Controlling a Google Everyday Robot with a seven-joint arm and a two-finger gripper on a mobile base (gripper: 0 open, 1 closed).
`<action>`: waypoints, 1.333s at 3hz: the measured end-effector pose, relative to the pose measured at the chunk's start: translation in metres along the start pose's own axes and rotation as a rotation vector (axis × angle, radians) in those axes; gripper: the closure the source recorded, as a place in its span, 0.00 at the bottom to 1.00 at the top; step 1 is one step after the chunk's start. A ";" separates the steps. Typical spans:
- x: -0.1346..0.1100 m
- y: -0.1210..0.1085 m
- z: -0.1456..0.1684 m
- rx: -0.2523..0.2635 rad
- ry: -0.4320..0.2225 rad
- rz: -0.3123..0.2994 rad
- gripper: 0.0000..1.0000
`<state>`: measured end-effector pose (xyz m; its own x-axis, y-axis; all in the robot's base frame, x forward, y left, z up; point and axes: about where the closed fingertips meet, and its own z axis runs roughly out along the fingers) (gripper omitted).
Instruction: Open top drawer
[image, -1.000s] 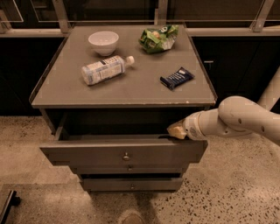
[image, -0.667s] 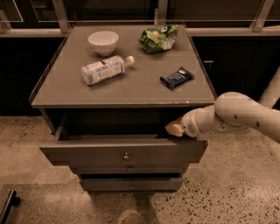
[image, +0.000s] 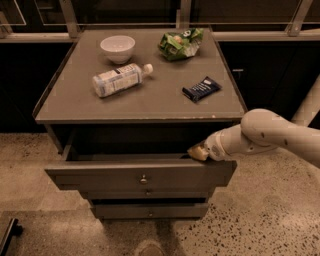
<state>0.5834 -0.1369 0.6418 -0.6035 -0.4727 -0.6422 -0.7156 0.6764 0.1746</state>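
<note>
Top drawer (image: 100, 179) stands pulled out under the tabletop (image: 150, 97).
Gripper (image: 198, 151) sits at its front's upper edge, right end; how open it is cannot be told.

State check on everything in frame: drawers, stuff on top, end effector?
top drawer: pulled out, open
middle drawer: looks shut
bottom drawer: looks shut
bottle: lying on its side, cap on
bowl: upright
green bag: lying crumpled
dark snack bar: lying flat
end effector: at the top drawer's right end, by the front's upper edge
</note>
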 end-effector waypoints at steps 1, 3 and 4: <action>-0.003 0.001 -0.004 0.000 0.000 0.000 1.00; 0.008 0.020 -0.025 0.030 -0.024 0.015 1.00; 0.032 0.037 -0.034 0.042 -0.022 0.059 1.00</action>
<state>0.5254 -0.1466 0.6528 -0.6354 -0.4192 -0.6485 -0.6635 0.7260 0.1808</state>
